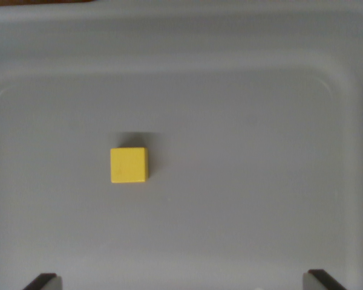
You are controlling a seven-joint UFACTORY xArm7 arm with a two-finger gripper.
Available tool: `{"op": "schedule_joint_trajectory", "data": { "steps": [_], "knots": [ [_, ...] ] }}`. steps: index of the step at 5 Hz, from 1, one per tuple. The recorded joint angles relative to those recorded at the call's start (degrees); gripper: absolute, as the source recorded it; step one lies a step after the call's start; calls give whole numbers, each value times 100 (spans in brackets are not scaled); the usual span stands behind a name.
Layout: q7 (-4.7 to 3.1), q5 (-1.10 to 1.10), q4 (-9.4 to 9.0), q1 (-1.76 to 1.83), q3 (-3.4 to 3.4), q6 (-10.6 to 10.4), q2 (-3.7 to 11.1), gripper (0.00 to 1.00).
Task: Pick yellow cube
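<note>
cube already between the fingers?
No: the yellow cube sits alone on the grey tray, well clear of both fingertips at the bottom edge.

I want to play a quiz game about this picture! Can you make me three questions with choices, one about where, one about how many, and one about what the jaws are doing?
1. Where is the yellow cube?
A. the wrist view's left of middle
B. far right corner
C. outside the grey tray

2. How many cubes?
A. three
B. one
C. none

3. The gripper is:
A. shut on the cube
B. open, apart from it
C. under it

Answers: A, it sits left of centre; B, only one shows; B, both dark tips sit wide apart below it.
</note>
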Motion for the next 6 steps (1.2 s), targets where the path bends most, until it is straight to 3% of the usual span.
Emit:
{"op": "schedule_joint_trajectory", "data": {
  "steps": [6],
  "knots": [
    [4, 2, -44, 5, 7, -81, 43, 0]
  ]
}}
